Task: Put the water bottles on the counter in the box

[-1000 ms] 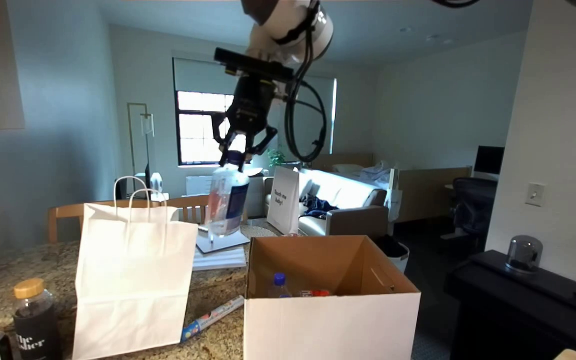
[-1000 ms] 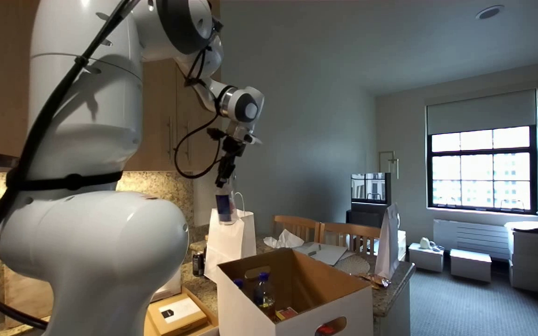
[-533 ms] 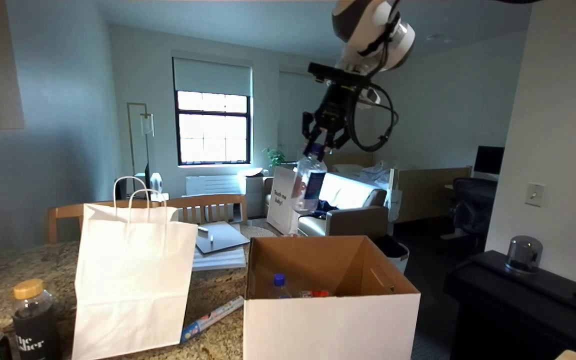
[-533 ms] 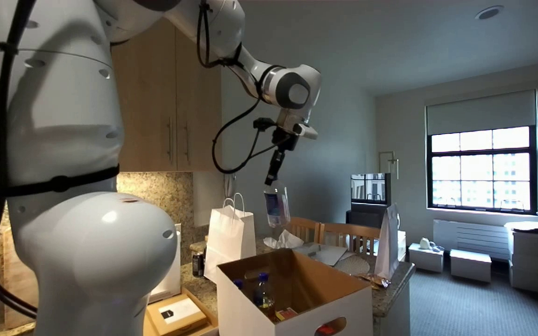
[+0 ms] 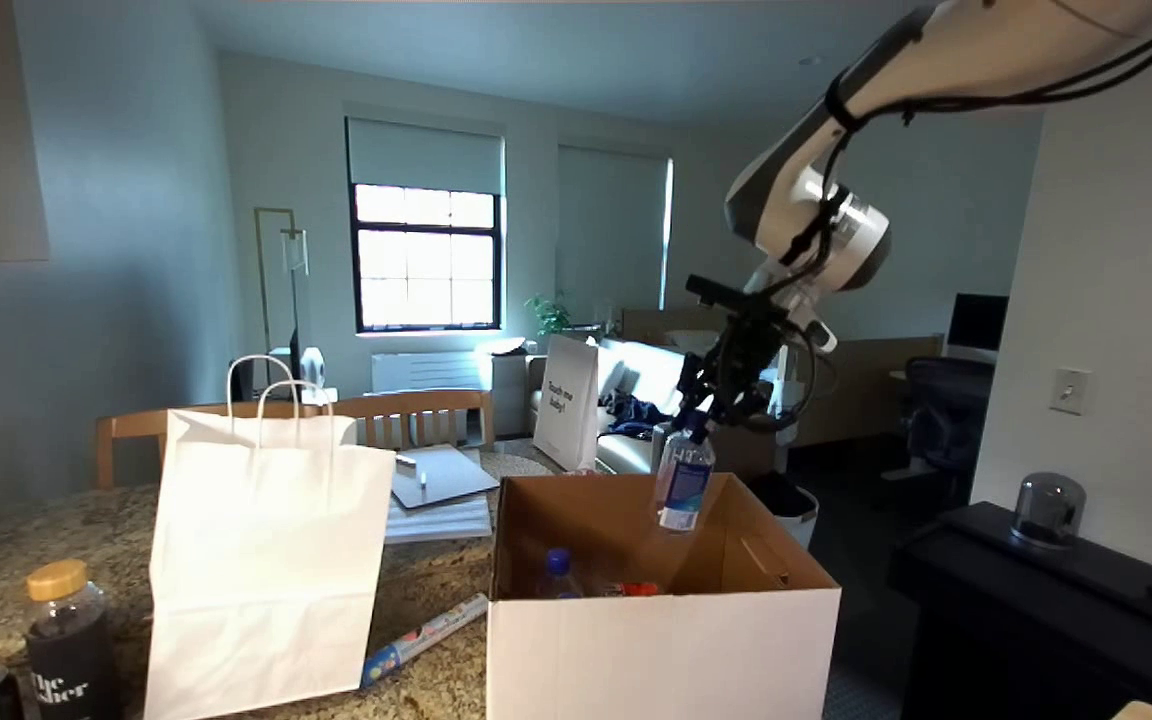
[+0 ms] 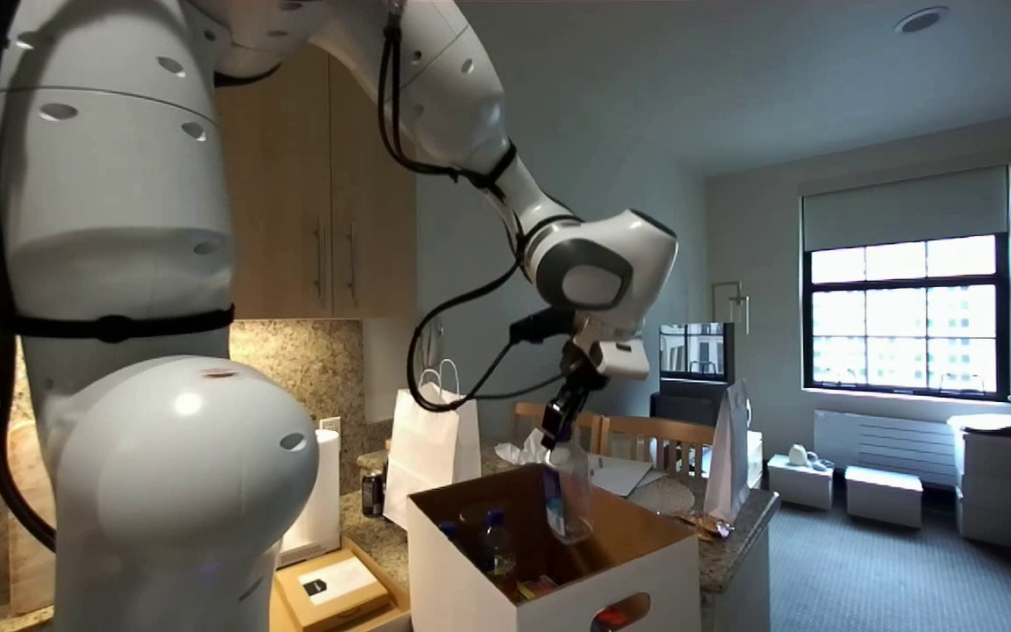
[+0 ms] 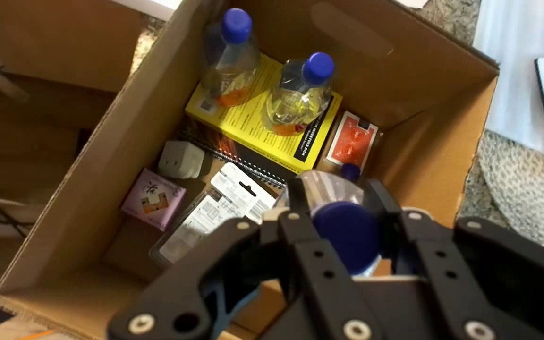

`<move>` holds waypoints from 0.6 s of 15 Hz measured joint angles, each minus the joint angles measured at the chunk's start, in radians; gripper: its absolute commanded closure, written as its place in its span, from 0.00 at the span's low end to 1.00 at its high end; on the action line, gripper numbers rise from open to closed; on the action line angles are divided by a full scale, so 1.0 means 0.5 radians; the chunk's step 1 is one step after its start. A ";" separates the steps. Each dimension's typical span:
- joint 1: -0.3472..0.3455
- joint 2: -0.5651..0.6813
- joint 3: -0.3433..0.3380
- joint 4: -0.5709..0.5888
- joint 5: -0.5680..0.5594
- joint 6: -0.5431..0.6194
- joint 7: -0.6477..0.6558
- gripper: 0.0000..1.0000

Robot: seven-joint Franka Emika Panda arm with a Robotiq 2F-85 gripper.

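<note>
Above the box (image 5: 664,655), the pincer (image 7: 340,203) clasps a blue-capped bottle (image 5: 686,488).

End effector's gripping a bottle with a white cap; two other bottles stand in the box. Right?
Wrong colour: the wrist view shows a blue cap, not white. The end effector is gripping that bottle, and two other bottles stand in the box.
</note>
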 measured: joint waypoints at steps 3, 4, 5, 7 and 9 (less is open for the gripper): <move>0.057 0.233 0.049 -0.049 0.449 0.286 -0.136 0.86; 0.078 0.308 0.072 -0.038 0.531 0.363 -0.152 0.86; 0.097 0.377 0.093 -0.020 0.571 0.425 -0.152 0.86; 0.125 0.500 0.117 0.021 0.585 0.492 -0.139 0.86; 0.148 0.621 0.124 0.057 0.572 0.495 -0.104 0.86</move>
